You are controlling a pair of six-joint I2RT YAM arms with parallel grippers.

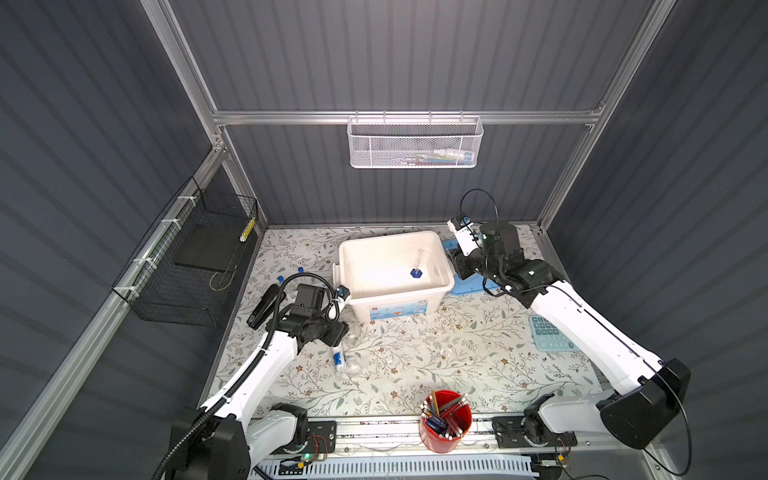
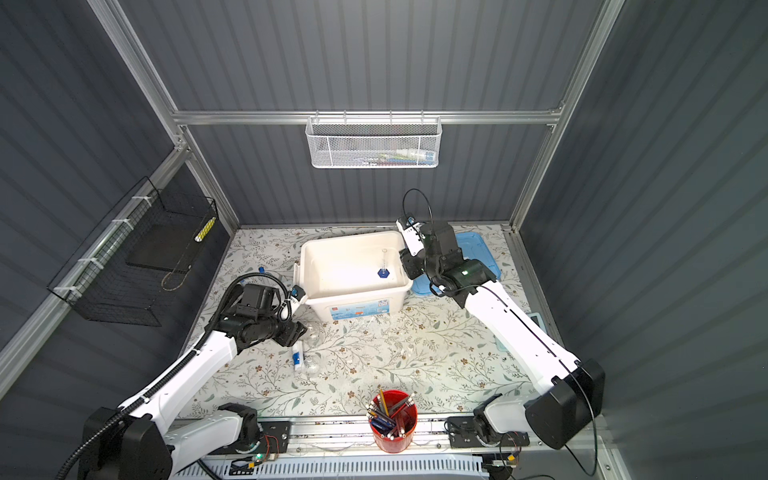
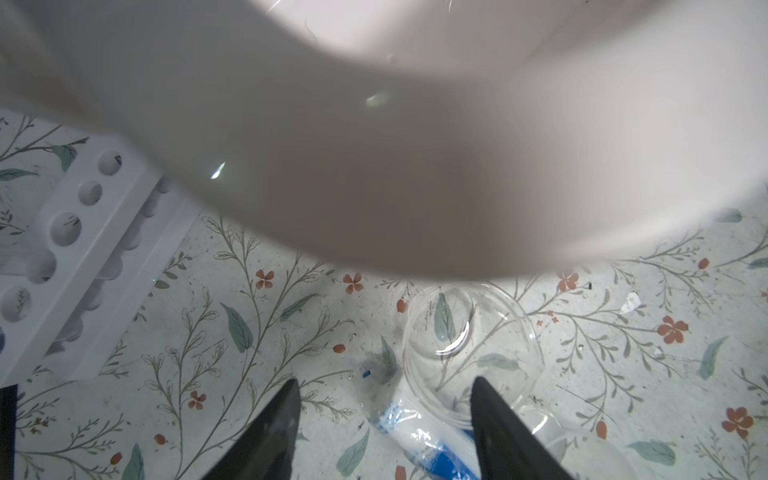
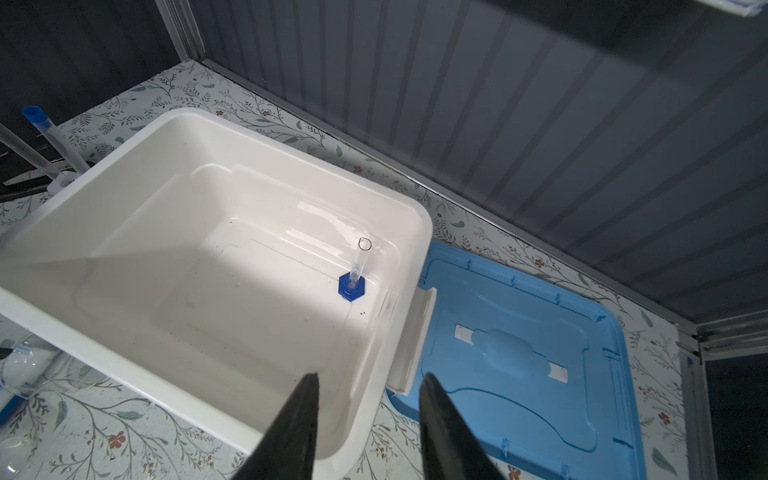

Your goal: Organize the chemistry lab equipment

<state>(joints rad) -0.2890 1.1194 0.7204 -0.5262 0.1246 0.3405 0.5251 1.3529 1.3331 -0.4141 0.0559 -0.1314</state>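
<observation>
White plastic takes the most room: on the flowered worktop (image 1: 415,365) the tub (image 1: 365,266) sits open, its blue lid (image 4: 519,374) lying flat beside it. Our right pincer (image 4: 370,374) hangs over the tub's near rim, jaws apart and empty. Our left pincer (image 3: 385,380) is low beside the tub's wall, jaws apart too, one finger overlapping the round flask (image 3: 469,345) and the other wide of it. We judge that such an off-centre bite could roll the slick glass away, or trap the wrapped blue tube (image 3: 432,440) just beside it. The measuring cylinder (image 4: 356,270) stands upright inside the tub, where a careless drop could topple it.
</observation>
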